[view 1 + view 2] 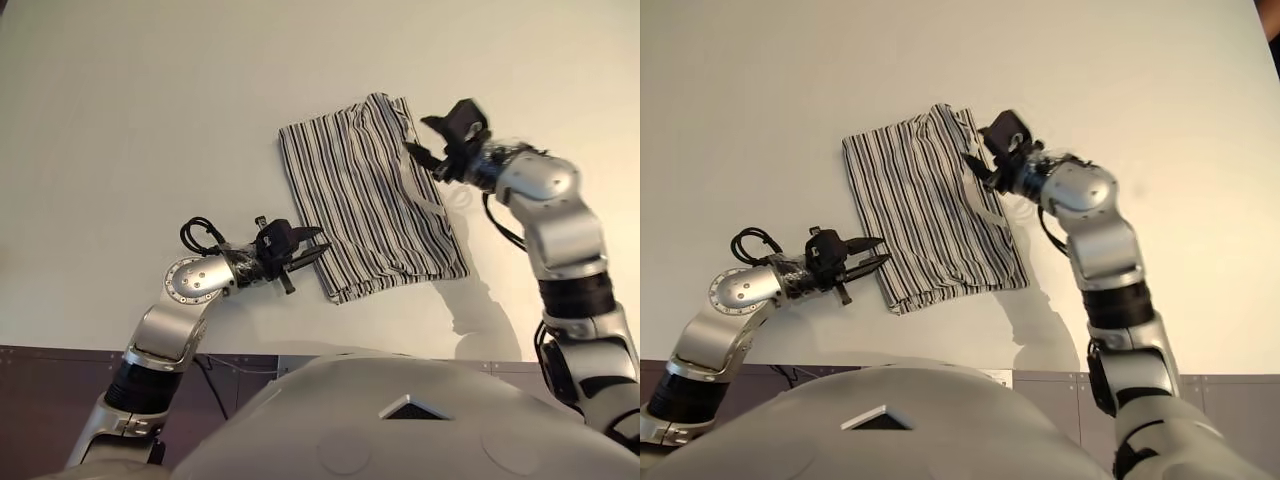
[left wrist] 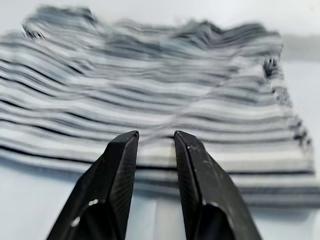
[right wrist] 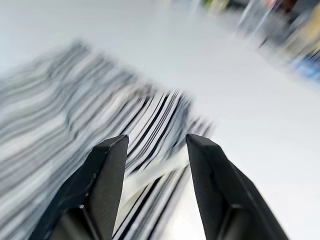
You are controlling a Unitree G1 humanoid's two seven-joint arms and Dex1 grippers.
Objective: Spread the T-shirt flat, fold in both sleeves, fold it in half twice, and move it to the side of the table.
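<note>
Both tools had their fingers spread. The left tool (image 1: 320,241) kept only a narrow gap between its dark tips, and the right tool (image 1: 420,137) a wider one, with no cloth pinched in either.

The T-shirt (image 1: 365,195), striped in black, grey and white, lay folded into a rough rectangle near the middle of the surface (image 1: 150,120). Its long sides ran from about 11 o'clock to 5 o'clock, and stacked layers showed along its edges.

At the shirt's 8 o'clock side, the left tool sat low over the surface and pointed at the folded edge. Whether its tips touched the cloth could not be told. At about 1 o'clock, the right tool hung over the shirt's far corner with its fingers pointing mostly level, leftward over the stripes.

Pale, plain surface ran out from the shirt on every side.
</note>
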